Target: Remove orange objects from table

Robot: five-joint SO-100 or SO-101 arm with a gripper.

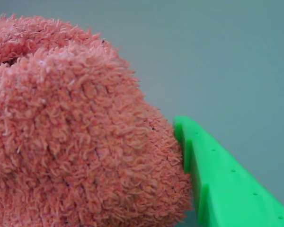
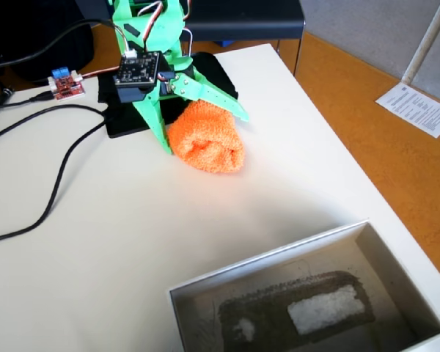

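Observation:
An orange fuzzy cloth roll [image 2: 205,143] sits at the far middle of the white table [image 2: 132,220], between the jaws of my green gripper [image 2: 205,133]. One finger [image 2: 160,128] presses its left side and the other [image 2: 220,99] lies along its right top. In the wrist view the roll [image 1: 71,137] fills the left half, and one green finger [image 1: 227,184] touches its right side. The other finger is hidden behind the roll. I cannot tell whether the roll rests on the table or hangs just above it.
An open white box [image 2: 264,258] stands at the near right and holds a dark fuzzy item with a white patch [image 2: 326,308]. Black cables [image 2: 59,183] and a red circuit board [image 2: 64,84] lie at the left. A black mat [image 2: 125,117] lies under the arm's base. The table's right edge [image 2: 337,147] drops to an orange floor.

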